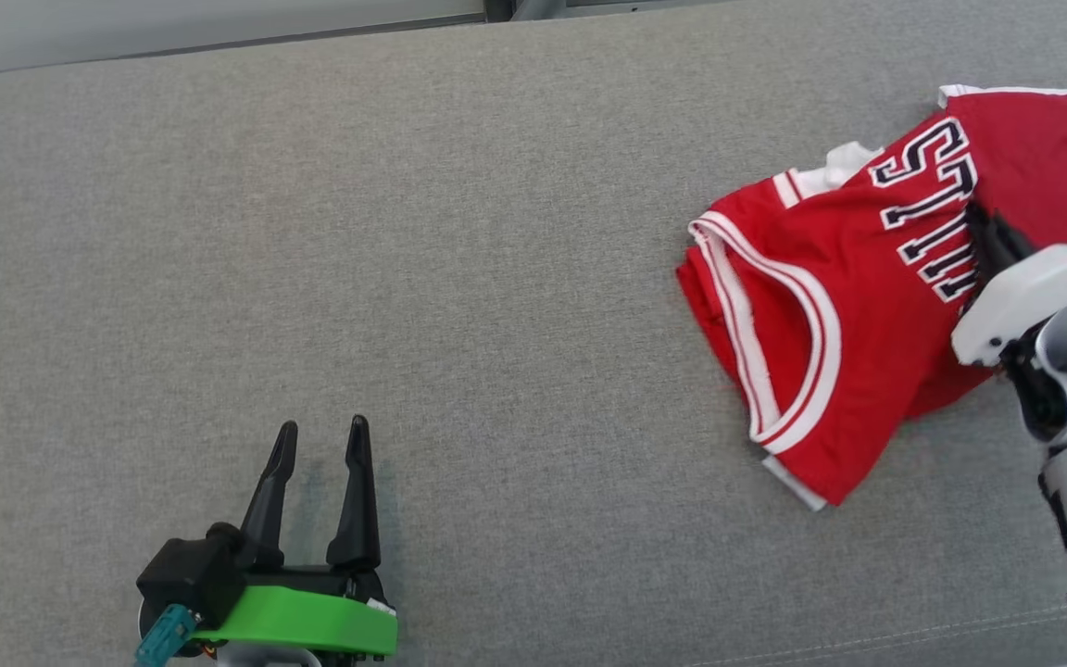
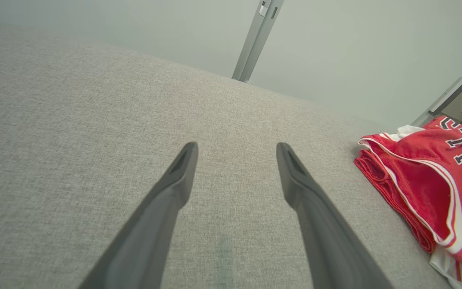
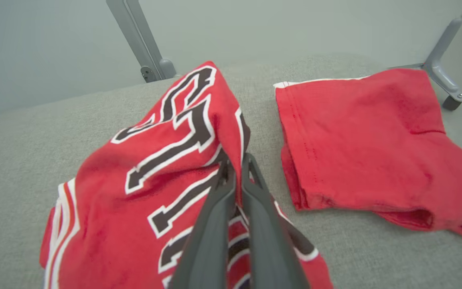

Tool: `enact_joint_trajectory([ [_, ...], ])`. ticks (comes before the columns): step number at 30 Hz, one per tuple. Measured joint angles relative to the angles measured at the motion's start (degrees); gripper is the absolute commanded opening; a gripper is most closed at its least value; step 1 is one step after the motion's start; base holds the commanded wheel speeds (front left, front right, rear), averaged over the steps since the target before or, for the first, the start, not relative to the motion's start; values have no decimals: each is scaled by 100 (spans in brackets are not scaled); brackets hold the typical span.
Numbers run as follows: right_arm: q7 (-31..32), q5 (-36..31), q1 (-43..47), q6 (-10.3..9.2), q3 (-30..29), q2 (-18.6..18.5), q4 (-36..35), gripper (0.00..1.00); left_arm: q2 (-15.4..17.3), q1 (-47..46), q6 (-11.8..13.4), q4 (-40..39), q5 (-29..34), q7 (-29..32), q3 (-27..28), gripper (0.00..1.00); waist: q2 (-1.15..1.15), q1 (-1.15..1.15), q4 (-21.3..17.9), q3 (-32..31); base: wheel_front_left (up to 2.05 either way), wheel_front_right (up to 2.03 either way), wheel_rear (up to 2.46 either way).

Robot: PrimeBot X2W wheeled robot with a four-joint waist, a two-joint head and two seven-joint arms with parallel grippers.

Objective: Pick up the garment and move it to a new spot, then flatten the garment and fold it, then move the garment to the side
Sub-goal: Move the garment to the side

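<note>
R gripper (image 3: 237,160) was clamped on a fold of the red jersey (image 1: 802,352), folded in layers at the grey cushion's (image 1: 404,232) right side. L gripper (image 1: 322,426) apart, idle. Grab looked done; move, flatten, fold still pending.

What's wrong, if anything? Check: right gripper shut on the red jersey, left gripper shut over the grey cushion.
The left gripper is open: the left wrist view shows it spread over the grey cushion. The right gripper is shut on the red jersey.
</note>
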Motion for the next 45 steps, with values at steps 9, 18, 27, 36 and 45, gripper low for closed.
enact_joint_trajectory([
  [9, 372, -288, -981, 0, -197, -459, 151, 0, 0, -71, 30, 12, -51, 0, -68, 100, 0, 0, 377, 221, 0, 0, 0],
  [18, 517, -336, -1065, 0, -615, -630, -88, 0, 0, -4, 56, -27, -101, 0, -26, 100, 0, 0, 269, 204, 0, 0, 0],
  [27, 481, -557, -1053, -1, -1055, -498, -224, 0, 0, -32, 16, -18, -56, 0, -14, 100, 0, 0, -26, 150, 0, 0, 0],
  [36, 334, -901, -1308, -1, -1548, -528, 201, 0, 0, -107, -78, 70, 56, 0, -53, 100, 0, 0, 5, 342, 0, 0, 0],
  [45, -153, -1544, -1481, -1, -2448, -583, 1031, 0, 0, -198, -121, 136, 131, 0, -111, 100, 0, 0, 242, 547, 0, 0, 0],
])
